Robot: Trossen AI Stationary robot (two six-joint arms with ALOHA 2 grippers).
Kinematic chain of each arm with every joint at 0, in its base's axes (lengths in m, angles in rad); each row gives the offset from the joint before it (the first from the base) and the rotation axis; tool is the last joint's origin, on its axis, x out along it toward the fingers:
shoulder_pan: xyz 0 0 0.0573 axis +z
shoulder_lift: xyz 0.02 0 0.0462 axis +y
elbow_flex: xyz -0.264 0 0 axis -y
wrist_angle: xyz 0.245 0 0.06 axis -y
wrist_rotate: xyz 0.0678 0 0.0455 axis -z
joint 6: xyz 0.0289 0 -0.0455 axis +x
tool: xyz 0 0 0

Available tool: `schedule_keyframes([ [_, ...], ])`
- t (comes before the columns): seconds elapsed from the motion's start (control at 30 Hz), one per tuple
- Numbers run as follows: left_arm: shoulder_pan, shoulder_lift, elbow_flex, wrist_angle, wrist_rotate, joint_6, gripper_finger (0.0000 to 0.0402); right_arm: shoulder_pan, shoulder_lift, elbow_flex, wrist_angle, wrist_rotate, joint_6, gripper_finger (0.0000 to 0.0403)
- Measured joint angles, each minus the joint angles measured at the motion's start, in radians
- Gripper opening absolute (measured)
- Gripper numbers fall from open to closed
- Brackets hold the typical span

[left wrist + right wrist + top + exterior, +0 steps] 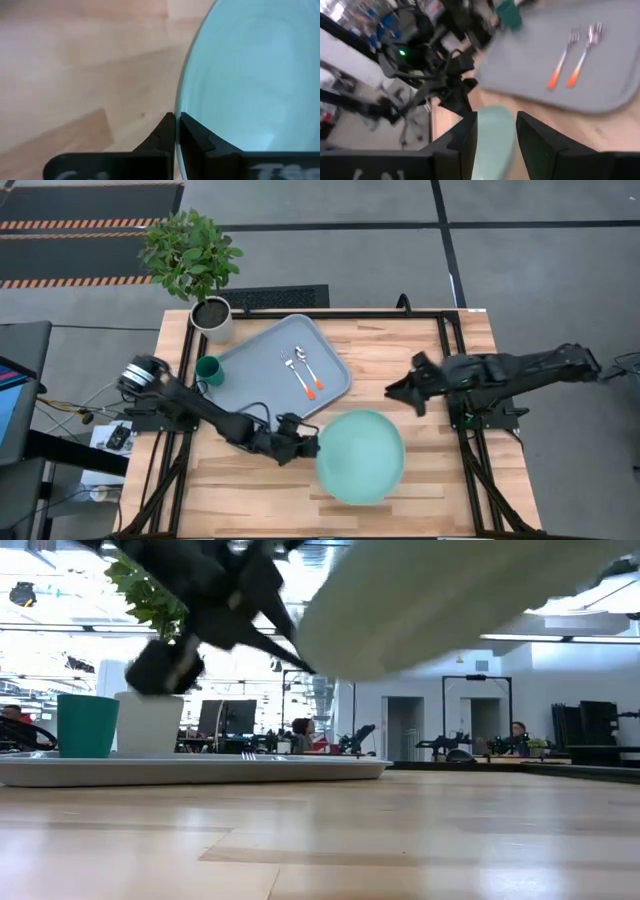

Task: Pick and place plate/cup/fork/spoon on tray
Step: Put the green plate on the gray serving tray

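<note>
The mint-green plate (362,458) is held above the table near its front middle, by my left gripper (308,446), which is shut on the plate's left rim. In the low view the plate (440,600) is up in the air and tilted. The grey-blue tray (262,375) lies at the far left. An orange-handled fork (299,375) and spoon (311,373) lie on it, and the teal cup (208,369) stands at its left corner. My right gripper (405,392) is open and empty, right of the tray and beyond the plate. My left gripper pinches the plate's rim (178,107) between its two fingers, on the side toward the table's left. The fingers come slanting down from the left. The plate is lifted clear of the table and tilted, with its far side higher in the low view.
A white pot (212,316) with a leafy plant stands past the tray's far left corner. Bare wood lies right of the plate and along the near edge. The tray's middle (530,55) beside the cutlery is bare.
</note>
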Motion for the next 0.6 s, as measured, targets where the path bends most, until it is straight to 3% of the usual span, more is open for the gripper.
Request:
schedule_keyframes([
  [0.17, 0.001, -0.222, 0.001, -0.353, -0.077, 0.001, 0.0, -0.002, -0.104, 0.0, -0.058, 0.111, -0.021, 0.0161],
  [0.33, -0.041, -0.396, 0.001, -0.723, -0.159, -0.2, 0.0, -0.002, -0.114, 0.0, -0.106, 0.147, -0.021, 0.0161],
  [0.53, -0.141, -0.425, 0.001, -0.922, -0.148, -0.577, 0.0, -0.002, -0.081, -0.001, -0.108, 0.147, -0.02, 0.0161],
  [0.6, -0.152, -0.403, 0.001, -0.922, -0.097, -0.603, 0.0, -0.002, -0.069, -0.001, -0.105, 0.147, -0.02, 0.0161],
])
